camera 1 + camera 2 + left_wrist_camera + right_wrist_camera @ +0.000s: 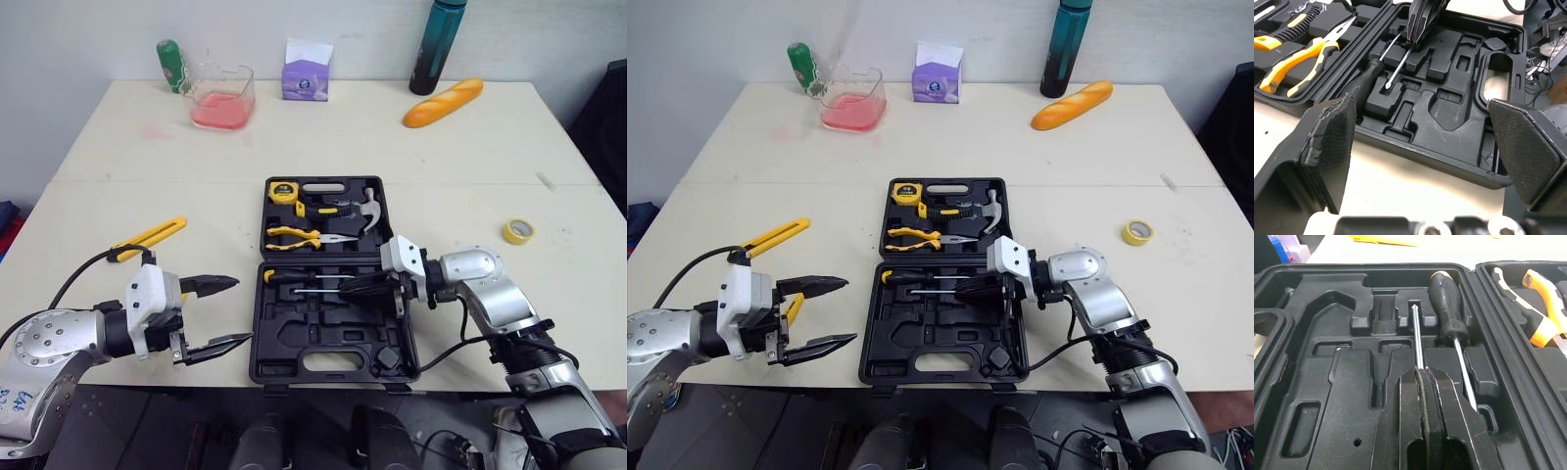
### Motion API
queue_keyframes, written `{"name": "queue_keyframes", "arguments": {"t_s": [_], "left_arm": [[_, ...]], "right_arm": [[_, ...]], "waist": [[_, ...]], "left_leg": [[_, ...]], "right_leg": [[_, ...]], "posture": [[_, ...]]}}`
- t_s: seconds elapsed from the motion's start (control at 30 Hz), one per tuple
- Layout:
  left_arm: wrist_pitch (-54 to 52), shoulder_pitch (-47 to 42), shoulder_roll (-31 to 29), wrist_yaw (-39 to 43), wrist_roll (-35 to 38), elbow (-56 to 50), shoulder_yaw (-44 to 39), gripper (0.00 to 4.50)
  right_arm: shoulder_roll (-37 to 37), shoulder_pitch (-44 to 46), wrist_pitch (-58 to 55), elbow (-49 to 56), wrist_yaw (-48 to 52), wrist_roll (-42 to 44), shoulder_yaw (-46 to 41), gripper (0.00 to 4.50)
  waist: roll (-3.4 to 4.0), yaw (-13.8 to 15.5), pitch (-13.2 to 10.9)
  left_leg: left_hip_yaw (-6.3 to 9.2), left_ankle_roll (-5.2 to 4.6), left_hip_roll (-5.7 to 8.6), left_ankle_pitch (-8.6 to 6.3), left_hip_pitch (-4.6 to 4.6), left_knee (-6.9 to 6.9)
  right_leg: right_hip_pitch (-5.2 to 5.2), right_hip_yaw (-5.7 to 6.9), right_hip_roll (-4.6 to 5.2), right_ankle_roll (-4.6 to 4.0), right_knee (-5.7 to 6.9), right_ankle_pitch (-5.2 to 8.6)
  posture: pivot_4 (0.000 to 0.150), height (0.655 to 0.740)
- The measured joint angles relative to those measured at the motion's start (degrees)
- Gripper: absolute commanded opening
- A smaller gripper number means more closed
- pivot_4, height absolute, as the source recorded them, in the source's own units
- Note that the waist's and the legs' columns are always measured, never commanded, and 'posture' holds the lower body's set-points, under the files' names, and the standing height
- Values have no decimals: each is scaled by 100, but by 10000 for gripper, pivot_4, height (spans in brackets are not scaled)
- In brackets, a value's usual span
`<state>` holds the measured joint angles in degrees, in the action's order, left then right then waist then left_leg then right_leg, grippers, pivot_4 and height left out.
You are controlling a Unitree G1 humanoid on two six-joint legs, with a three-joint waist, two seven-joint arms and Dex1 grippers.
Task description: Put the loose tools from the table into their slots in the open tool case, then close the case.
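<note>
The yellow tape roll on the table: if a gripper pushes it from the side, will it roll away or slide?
The yellow tape roll lies flat on the table, so it would probably slide, not roll. It looks small and hollow, so it is likely light and easily shoved far. Tipped on its edge, it could roll.

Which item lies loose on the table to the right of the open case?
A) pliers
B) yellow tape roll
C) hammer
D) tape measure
B: the yellow tape roll lies on the bare table, to the right of the tool case and apart from it.
</note>
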<state>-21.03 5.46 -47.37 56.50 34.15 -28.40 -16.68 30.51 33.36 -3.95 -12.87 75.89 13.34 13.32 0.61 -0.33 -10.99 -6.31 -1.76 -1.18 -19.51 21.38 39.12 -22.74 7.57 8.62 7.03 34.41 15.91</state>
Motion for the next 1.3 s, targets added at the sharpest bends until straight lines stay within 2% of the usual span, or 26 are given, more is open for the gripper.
{"name": "queue_keyframes", "arguments": {"t_s": [0.27, 0.57, 0.8, 1.1, 1.2, 1.3], "left_arm": [[11, 10, 0, 2, -13, 0, -3, 45000], [46, 130, 0, -4, -67, -7, -21, 45000], [56, 177, 0, -55, -73, -20, -22, 45000], [148, 217, 0, -145, -137, 36, -320, 45000], [264, 303, -72, -85, -210, 246, -600, 45000], [337, 540, -192, -28, -319, 807, -1256, 45000]], "right_arm": [[-60, 112, 26, -231, 16, -68, 122, 288], [-1, 220, -279, -23, -190, -373, 448, 288], [-1, 154, -457, 110, -183, -309, 398, 288], [-95, -258, -172, 365, -44, 406, -193, 288], [307, -291, -227, 685, 166, 805, -581, 9913], [1157, -525, -743, 872, 298, 1172, -1235, 24239]], "waist": [[-7, -20, 5], [-76, -91, 89], [-77, -102, 89], [-55, -120, 73], [-47, -121, 64], [-45, -97, 57]], "left_leg": [[-7, 2, -5, -1, -20, 0], [-2, 18, -21, -10, -35, 0], [4, 27, -29, -17, -31, 0], [-4, 27, -31, -18, -16, 0], [-7, 26, -34, -19, -15, -1], [-7, 20, -35, -23, -11, -1]], "right_leg": [[9, -8, -2, -2, 7, 1], [21, -3, -5, -18, 10, 7], [19, -1, -5, -34, 10, 16], [1, 7, -9, -36, 15, 17], [-2, 7, -13, -36, 14, 17], [-4, 13, -12, -40, 9, 19]], "posture": [[1500, 7400], [1500, 7400], [1500, 7400], [1500, 7400], [1500, 7400], [1500, 7400]]}}
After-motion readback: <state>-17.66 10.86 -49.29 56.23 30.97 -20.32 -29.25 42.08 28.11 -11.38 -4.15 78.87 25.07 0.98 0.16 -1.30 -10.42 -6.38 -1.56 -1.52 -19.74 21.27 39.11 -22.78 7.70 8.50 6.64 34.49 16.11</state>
